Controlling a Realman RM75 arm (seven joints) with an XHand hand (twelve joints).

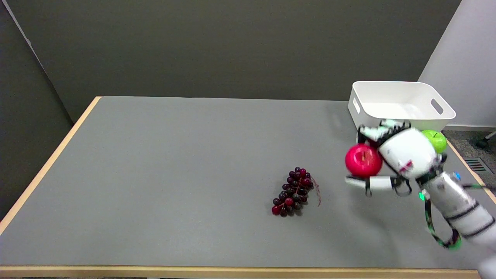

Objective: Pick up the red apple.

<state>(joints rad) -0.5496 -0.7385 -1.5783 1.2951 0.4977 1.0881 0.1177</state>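
Note:
The red apple (363, 160) is held above the grey table (186, 155) at the right, just in front of the white bin. My right hand (403, 155) reaches in from the lower right, and its palm is close against the apple's right side. Its fingers (381, 130) arch over the far side of the apple. The thumb (372, 182) lies along the near side, just under the fruit. The hand is blurred, and so is the apple. The fingers and thumb grip the apple and hold it in the air.
A white plastic bin (401, 104) stands at the back right corner. A green apple (436, 140) lies right behind my hand, partly hidden by it. A bunch of dark red grapes (293, 192) lies mid-table to the left of the hand. The table's right edge runs close by my forearm.

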